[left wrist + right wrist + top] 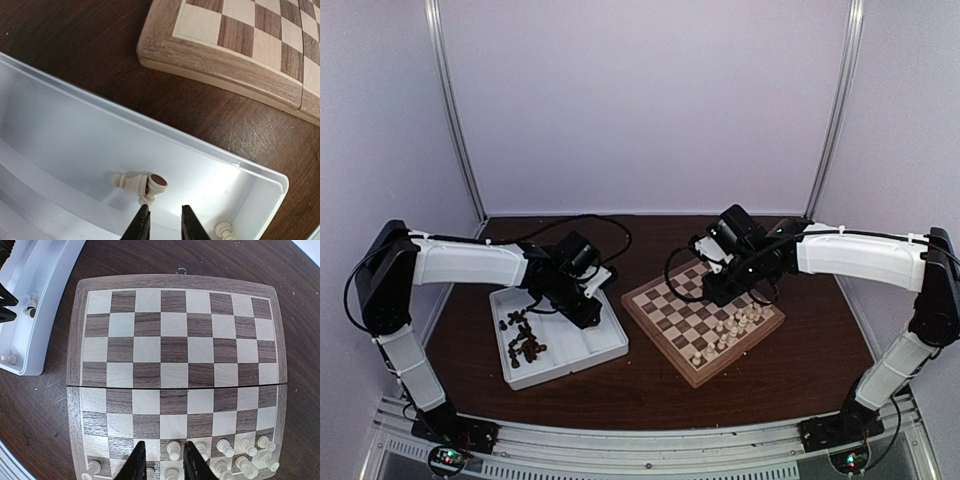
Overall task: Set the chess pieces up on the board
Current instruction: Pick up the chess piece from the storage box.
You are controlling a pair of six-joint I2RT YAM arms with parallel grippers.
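Observation:
The board [665,325] lies right of centre, and cream-white chess pieces [730,330] fill its near-right rows. My right gripper [164,446] hangs open well above those rows; a white pawn [173,450] shows on its square between the fingers, untouched. The dark brown pieces [523,340] lie heaped in the tray's left compartment. My left gripper [164,209] is down in the tray's right compartment [75,125], jaws narrowly apart with only tray floor between them. Its left fingertip hovers just short of two toppled cream pieces [131,182], one showing a brown felt base [156,184].
Another cream piece [224,230] lies in the tray's corner by the right finger. The tray wall [210,157] stands between my left gripper and the board's rim [215,65]. Dark wooden table [650,390] surrounds both. Purple walls close in the back and sides.

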